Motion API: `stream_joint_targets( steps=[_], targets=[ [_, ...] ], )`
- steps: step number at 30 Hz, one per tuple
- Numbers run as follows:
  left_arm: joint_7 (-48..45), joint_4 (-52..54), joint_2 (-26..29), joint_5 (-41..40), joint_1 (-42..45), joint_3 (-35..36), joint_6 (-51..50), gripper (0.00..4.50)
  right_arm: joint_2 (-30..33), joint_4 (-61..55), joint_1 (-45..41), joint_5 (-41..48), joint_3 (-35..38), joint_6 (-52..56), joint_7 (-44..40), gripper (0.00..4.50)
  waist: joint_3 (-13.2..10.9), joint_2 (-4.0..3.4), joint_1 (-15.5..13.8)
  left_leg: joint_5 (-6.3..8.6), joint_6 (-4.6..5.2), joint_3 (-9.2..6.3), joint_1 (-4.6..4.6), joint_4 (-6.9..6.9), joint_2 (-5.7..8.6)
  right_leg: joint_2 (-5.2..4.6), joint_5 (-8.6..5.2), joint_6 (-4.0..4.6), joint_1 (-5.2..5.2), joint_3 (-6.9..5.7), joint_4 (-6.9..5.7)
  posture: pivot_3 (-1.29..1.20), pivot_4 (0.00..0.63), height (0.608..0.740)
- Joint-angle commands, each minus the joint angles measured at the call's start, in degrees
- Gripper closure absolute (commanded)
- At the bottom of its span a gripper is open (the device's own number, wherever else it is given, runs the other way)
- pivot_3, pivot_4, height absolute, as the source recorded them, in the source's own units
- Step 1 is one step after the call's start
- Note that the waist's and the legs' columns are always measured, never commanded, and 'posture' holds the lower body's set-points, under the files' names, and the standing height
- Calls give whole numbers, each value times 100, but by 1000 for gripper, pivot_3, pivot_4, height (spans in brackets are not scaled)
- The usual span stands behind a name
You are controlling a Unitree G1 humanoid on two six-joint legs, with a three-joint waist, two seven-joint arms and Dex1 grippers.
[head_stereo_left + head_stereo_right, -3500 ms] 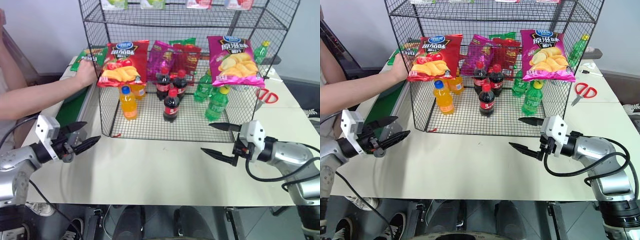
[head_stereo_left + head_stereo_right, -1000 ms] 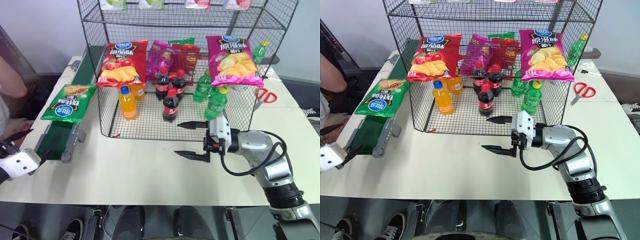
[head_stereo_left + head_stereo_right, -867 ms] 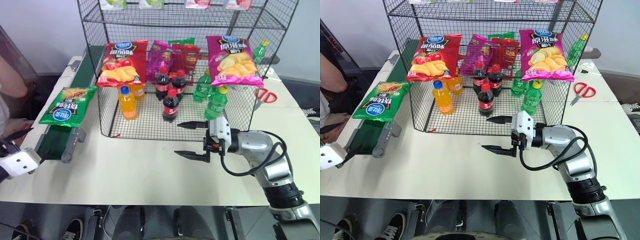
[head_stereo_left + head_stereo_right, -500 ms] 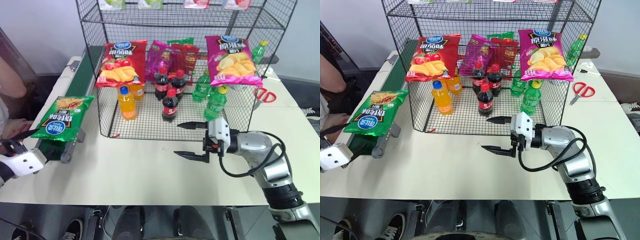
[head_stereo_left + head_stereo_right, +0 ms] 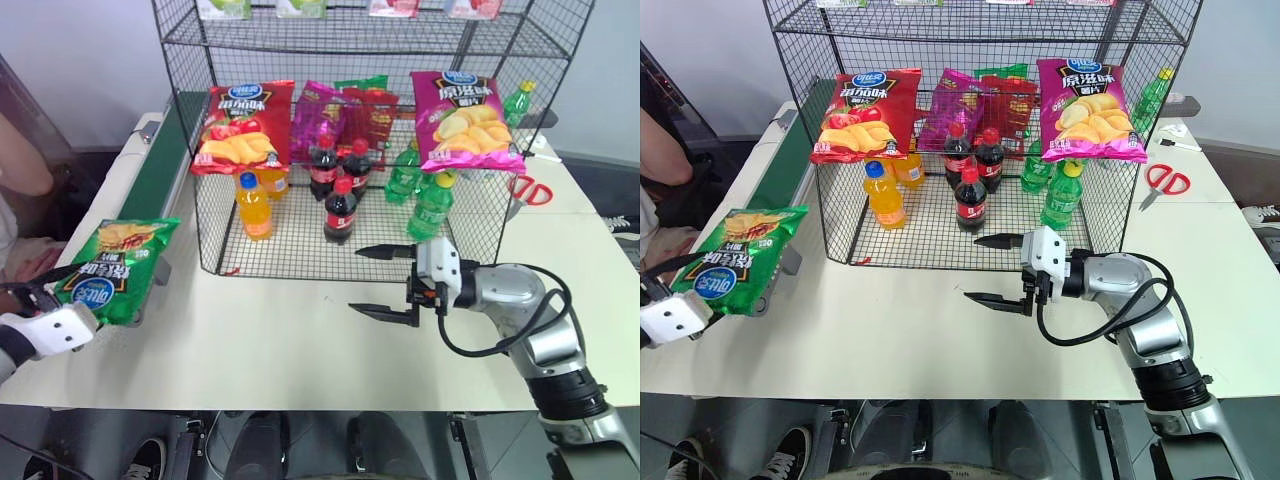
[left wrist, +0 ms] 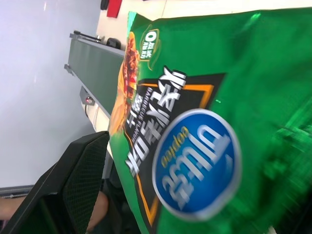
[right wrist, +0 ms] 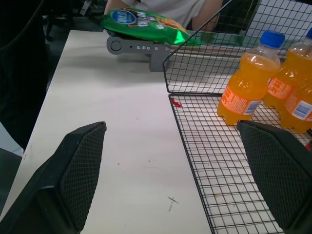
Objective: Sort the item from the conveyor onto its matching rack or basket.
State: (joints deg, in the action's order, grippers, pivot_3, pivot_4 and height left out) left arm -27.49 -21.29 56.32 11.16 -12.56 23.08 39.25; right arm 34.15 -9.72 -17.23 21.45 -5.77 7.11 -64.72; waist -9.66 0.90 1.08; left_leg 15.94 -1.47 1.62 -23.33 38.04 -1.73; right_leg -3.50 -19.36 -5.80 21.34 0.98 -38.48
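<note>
The item, a green crisp bag point(image 5: 115, 270) with a blue oval logo, lies tilted over the near end of the conveyor point(image 5: 165, 150) and overhangs it. My left gripper point(image 5: 62, 290) is open right at the bag's lower edge. One black finger point(image 6: 73, 185) shows beside the bag point(image 6: 204, 146) in the left wrist view, and the other is hidden behind it. My right gripper point(image 5: 355, 279) is open and empty above the table, in front of the black wire rack point(image 5: 370, 40). It points left toward the bag point(image 7: 146, 27).
A red crisp bag point(image 5: 245, 125) and a magenta one point(image 5: 465, 120) hang on the rack's front. Orange bottles point(image 5: 255, 205), cola bottles point(image 5: 340, 210) and green bottles point(image 5: 430, 205) stand on its bottom tier. Scissors point(image 5: 530, 190) lie far right. A person's arm point(image 5: 25, 170) is at the left edge.
The person's hand has left the belt. The green bag has ridden down the conveyor to its near end and now tips over it at my left gripper. My right gripper has moved a little to the left.
</note>
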Motion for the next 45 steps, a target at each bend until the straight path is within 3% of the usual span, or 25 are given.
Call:
stream_joint_targets(
  steps=[1, 3, 9, 10, 14, 16, 21, 25, 29, 32, 41, 45],
  targets=[
    [-59, -11, 120, -140, 63, -56, 56, 524, 49, -33, -53, 24, 138, -98, 21, 0, 0, 0, -1, 0, 0, 0, 0, 0, 0, 0, 0, 0, 0, -1, 0, 0, 150, 739],
    [-125, -2, 116, -214, 73, -88, 34, 1154, 58, -27, -53, 23, 142, -106, 23, 0, 0, 0, 0, 0, 0, 0, 0, 0, 0, 0, 0, 0, 0, -3, -1, 0, 150, 739],
    [-214, 95, 119, -332, 82, -123, -20, 4345, 63, 4, -79, 5, 133, -133, 35, 0, 0, 0, -1, 0, 0, 0, 0, 0, 0, 0, 0, 0, 0, -4, -1, 0, 150, 739],
    [-236, 136, 114, -375, 80, -109, -34, 4476, 60, 17, -85, -5, 125, -148, 37, 0, 0, 0, 0, 0, 0, 0, 0, 0, 0, 0, 0, 0, 0, -4, -1, 0, 150, 739],
    [-393, 355, 67, -724, 57, 5, -193, 4476, 41, 65, -112, -26, 113, -185, 43, 0, 0, 1, -1, 0, 0, 1, 0, 0, 0, 0, 0, 0, 0, -4, -1, 0, 150, 739],
    [-611, 626, -2, -1294, 55, 143, -458, 4476, 33, 106, -139, -36, 114, -210, 45, 0, 0, 1, 0, 0, 0, 0, 0, 0, 0, 0, 0, 0, 0, -4, -2, 0, 150, 739],
    [-2210, 2190, -125, -4548, -348, 856, -2492, 4476, 42, 266, -240, 30, 187, -218, 36, 0, 2, 6, 10, 0, -1, -2, -1, 2, -2, -2, 0, 0, 0, 1, -2, 0, 150, 739],
    [-3464, 3664, 164, -7105, -1565, 2211, -5157, 4476, 68, 306, -324, 182, 262, -78, -15, 0, -1, 10, 123, 0, -1, -2, 0, -1, -4, -3, 0, 1, -1, 5, 3, 0, 150, 739],
    [-3999, 4191, 426, -8494, -2138, 3339, -7013, 4476, 105, 38, -335, 773, 347, 679, -109, 0, -3, 5, 146, 0, -2, -7, 4, -2, -6, 1, -1, 2, -8, 0, 1, 0, 150, 739],
    [-3689, 4499, 326, -9114, -1784, 3270, -7503, 4476, 343, -378, -208, 1513, 316, 1814, -314, 0, -6, -6, 113, -1, -2, -8, 27, -1, -2, 0, -2, 3, -32, -1, 1, 0, 150, 739],
    [-3251, 4947, -3, -10562, -632, 1701, -8575, 4476, 452, -900, -416, 4056, 935, 4258, 95, 0, -4, -2, 123, 0, -1, -12, 30, -2, 0, -3, -2, 3, -40, 2, 10, 0, 150, 739],
    [-3092, 4673, -92, -11037, 209, 1124, -8827, 4476, 401, -889, -520, 4355, 978, 4589, 218, 0, -4, -2, 120, 0, -1, -12, 29, -4, 0, -1, -2, 4, -39, 1, 12, 0, 150, 739]
  ],
)
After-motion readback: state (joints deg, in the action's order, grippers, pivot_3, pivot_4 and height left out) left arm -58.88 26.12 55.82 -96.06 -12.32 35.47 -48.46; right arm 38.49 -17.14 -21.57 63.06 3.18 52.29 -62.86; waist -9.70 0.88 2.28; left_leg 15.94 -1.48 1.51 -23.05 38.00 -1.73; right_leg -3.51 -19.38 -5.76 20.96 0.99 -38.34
